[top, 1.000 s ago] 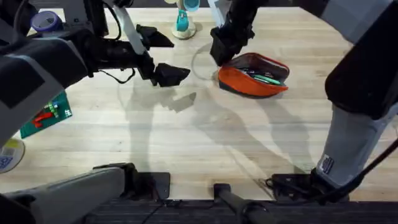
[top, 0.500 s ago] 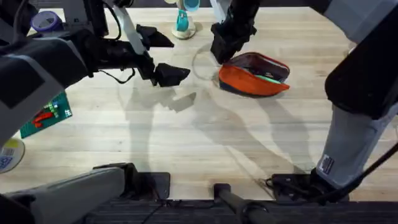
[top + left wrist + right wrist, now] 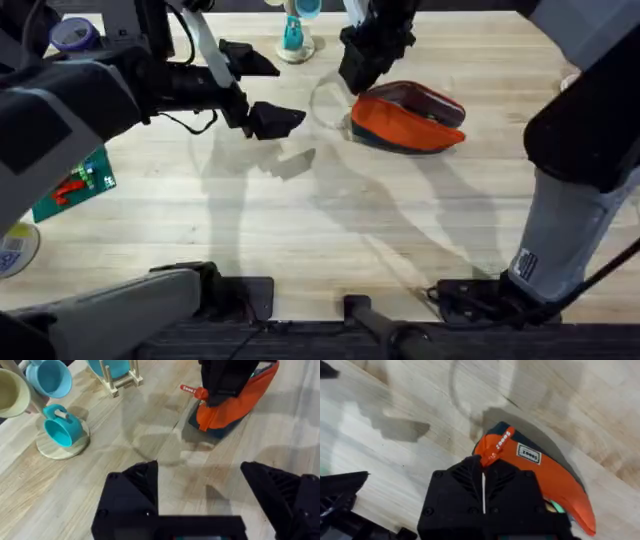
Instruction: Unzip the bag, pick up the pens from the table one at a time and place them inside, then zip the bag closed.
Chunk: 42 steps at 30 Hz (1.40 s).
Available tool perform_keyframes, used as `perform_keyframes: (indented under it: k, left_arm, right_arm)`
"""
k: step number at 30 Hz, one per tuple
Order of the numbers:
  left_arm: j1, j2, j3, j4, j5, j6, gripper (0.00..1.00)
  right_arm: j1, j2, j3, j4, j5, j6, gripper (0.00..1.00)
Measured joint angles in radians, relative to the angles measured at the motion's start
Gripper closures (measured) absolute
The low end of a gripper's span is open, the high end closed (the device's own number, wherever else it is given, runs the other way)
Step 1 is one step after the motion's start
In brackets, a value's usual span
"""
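Overhead view: the right gripper [image 3: 362,62] sits at the far-left end of the bag [image 3: 405,122], its black fingers pressed together on the orange zipper tab [image 3: 496,445] there. The bag lies on the table [image 3: 330,230] just below and to the right of that gripper, orange side up, its dark-lined mouth partly open along the far edge with a sliver of green pen [image 3: 438,118] showing inside. In the right wrist view the fingers meet in a thin line over the tab, and the bag's end rises slightly beneath them.

The left gripper [image 3: 258,90] hangs well apart to the left of the bag, jaws spread wide and holding nothing, its shadow on bare wood below. From the left wrist view the bag [image 3: 235,400] lies ahead of the open fingers, with the right gripper [image 3: 225,382] planted on it and the tab [image 3: 192,391] sticking out beside it. A teal cup [image 3: 62,430] on a mug tree with a round wooden base [image 3: 62,445] stands off to one side.
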Motion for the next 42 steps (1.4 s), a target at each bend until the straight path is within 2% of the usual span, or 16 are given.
perform_keyframes:
  k: [26, 33, 37, 42]
  left_arm:
    - [0.0, 0.0, 0.0, 0.005, 0.008, 0.0, 0.006]
    - [-0.002, 0.024, 0.0, 0.042, 0.026, 0.004, 0.006]
    - [-0.027, 0.088, 0.0, 0.089, 0.044, 0.011, 0.006]
    - [-0.09, 0.177, 0.0, 0.186, 0.057, 0.011, 0.006]
  right_arm:
    - [0.0, -0.004, 0.024, 0.0, -0.002, -0.008, 0.968]
    - [0.0, -0.003, 0.024, -0.003, -0.002, -0.008, 0.968]
    - [0.0, -0.003, 0.024, -0.004, -0.002, -0.008, 0.968]
    - [0.0, -0.003, 0.024, -0.007, -0.002, -0.007, 0.968]
